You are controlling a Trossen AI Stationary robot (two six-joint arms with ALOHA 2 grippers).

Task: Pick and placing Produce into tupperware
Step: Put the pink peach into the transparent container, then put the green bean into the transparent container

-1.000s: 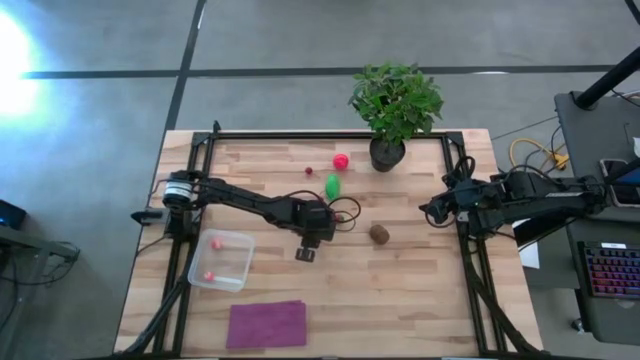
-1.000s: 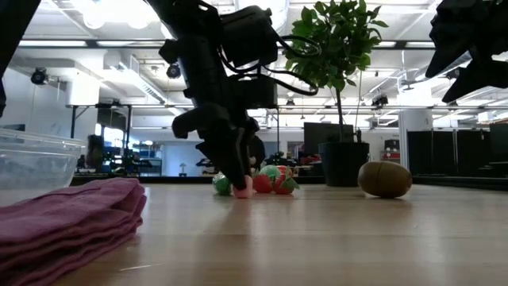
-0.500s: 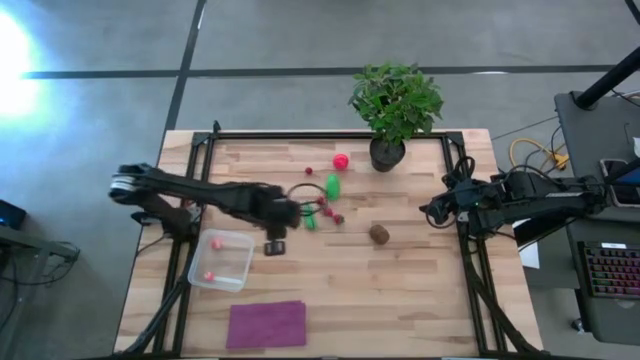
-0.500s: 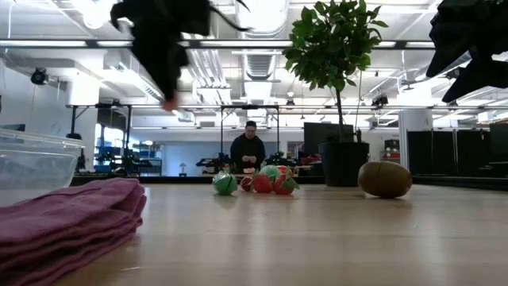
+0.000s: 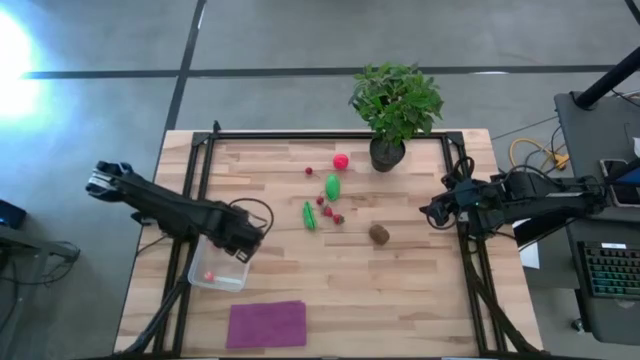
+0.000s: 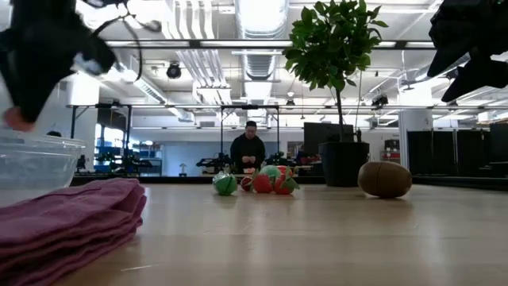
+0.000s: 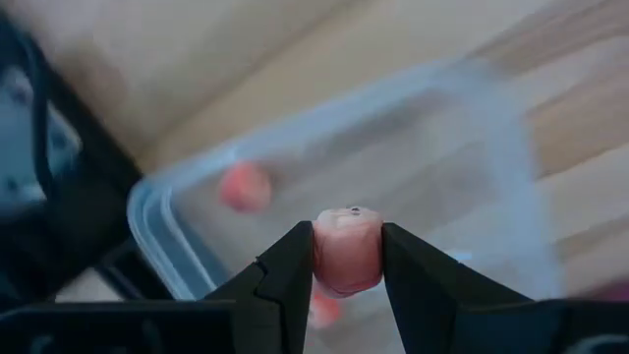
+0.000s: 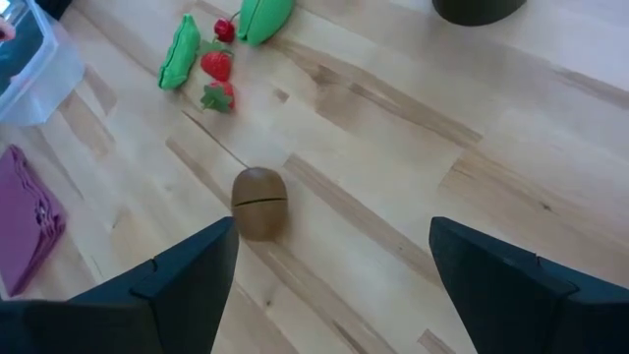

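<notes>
My left gripper (image 5: 240, 240) hangs over the clear tupperware (image 5: 222, 268) at the table's left, shut on a small pinkish-red produce piece (image 7: 347, 251). Two pink pieces (image 7: 244, 187) lie on the tupperware's floor. On the table's middle rest a green pod (image 5: 309, 215), small red pieces (image 5: 330, 212), a green oval (image 5: 332, 186), a red ball (image 5: 341, 160) and a brown kiwi (image 5: 379, 234). At the right edge my right gripper (image 8: 332, 231) waits open above the table, with the kiwi (image 8: 259, 202) ahead of it. My left gripper pinches the pinkish-red piece by its two opposite sides (image 7: 347, 280) between its two fingers. The fingers point down from above. The piece is lifted clear and hangs over the tupperware's open top (image 7: 197, 202).
A folded purple cloth (image 5: 266, 323) lies near the front edge, just beyond the tupperware's near side. A potted plant (image 5: 395, 105) stands at the far edge. Black frame rails (image 5: 200, 150) run along the table's sides. A person (image 6: 250, 151) stands in the room far behind.
My left gripper has risen from the table's middle with the pinkish-red piece and swung toward the left edge, rolling its wrist, until it hangs over the tupperware. It has stayed shut on the piece, which is now lifted clear of the table.
</notes>
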